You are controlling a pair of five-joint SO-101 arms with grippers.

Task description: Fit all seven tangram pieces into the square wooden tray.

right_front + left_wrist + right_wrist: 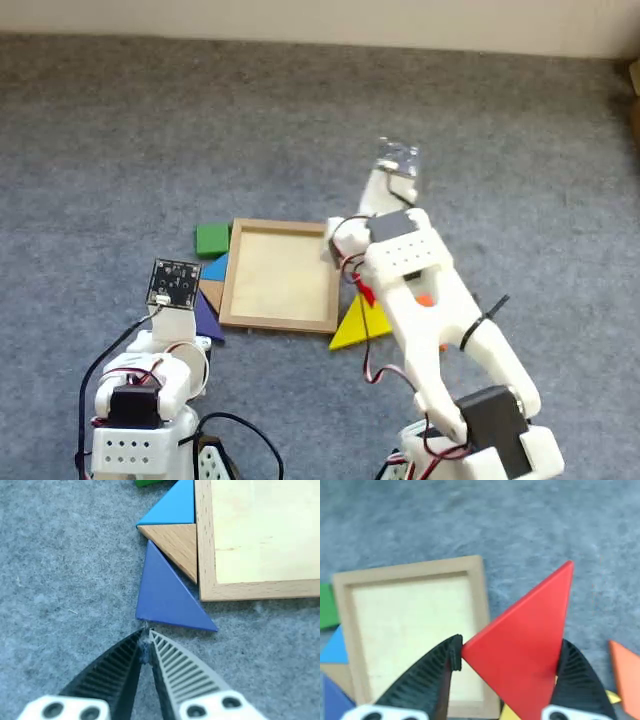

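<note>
The square wooden tray (330,280) lies empty on the carpet. My right gripper (511,652) is shut on a red triangle (525,650), held tilted above the tray's right rim (480,590); in the high view a sliver of the red triangle (365,292) shows under that arm. Along the tray's left side lie a green square (212,240), a light blue triangle (172,507), a wooden triangle (177,545) and a dark blue triangle (165,600). My left gripper (146,641) is shut and holds nothing, its tips at the dark blue triangle's near corner.
A yellow triangle (360,325) lies off the tray's near right corner, partly under the right arm. An orange piece (625,680) sits further right on the carpet. Open grey carpet stretches beyond the tray and to both sides.
</note>
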